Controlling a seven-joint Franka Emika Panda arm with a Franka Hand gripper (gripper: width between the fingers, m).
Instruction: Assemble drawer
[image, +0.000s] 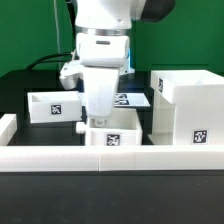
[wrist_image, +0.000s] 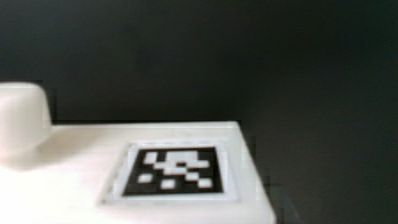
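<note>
The jaws hung low over the counter (image: 25, 85), right at the near tray (image: 112, 137). Whether they were clenched or released I could not tell: the exterior view hid them behind the white arm (image: 103, 50), and the wrist view caught only one pale finger (wrist_image: 18, 120) at its edge. The wrist view did show, close under the jaws, a white face carrying a black-and-white tag (wrist_image: 175, 170), probably that tray's, though the blur left it unsure. Only the exterior view showed the rest. A second tray (image: 52, 107) sat to the exterior view's left of the jaws, and the tall box shell (image: 190, 100) stood well apart on the exterior view's right. The marker board (image: 135, 99) lay behind them, and the low border blocks (image: 110, 160) lay in front.
</note>
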